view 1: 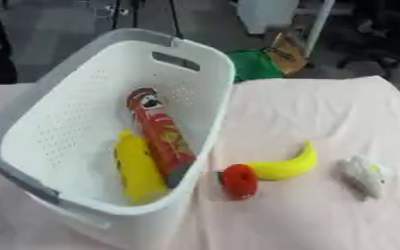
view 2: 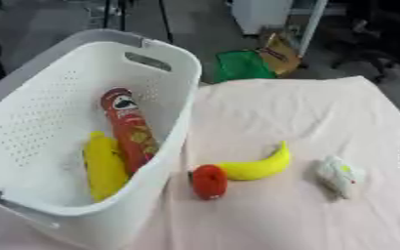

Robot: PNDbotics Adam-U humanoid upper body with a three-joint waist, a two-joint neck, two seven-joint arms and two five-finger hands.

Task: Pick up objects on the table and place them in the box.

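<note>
A: Where do things stand?

B: The white basket (view 1: 205, 63) sits on the left of the cloth-covered table (view 1: 323, 112); inside it lie a red tube can (view 1: 161, 134) and a long yellow thing (view 1: 137, 168), side by side against the perforated floor; three things are left outside on the cloth.

A: Which ones?

B: A small red object (view 1: 238, 181) just beside the basket wall; a banana (view 1: 287, 165) touching it or very nearly; a white, crumpled-looking item (view 1: 365, 176) well apart to the right.

A: And the hands?

B: Neither hand shows in either view; so whether the fingers are spread, pressed together or pinching something, I cannot tell.

A: What could go wrong?

B: My guess: the red object and the banana lie so close that fingers closing on one may knock the other; the red one looks rounded and could roll; the basket wall is tall, so a carried piece might catch on the rim; the cloth may bunch under a scraping grasp.
</note>
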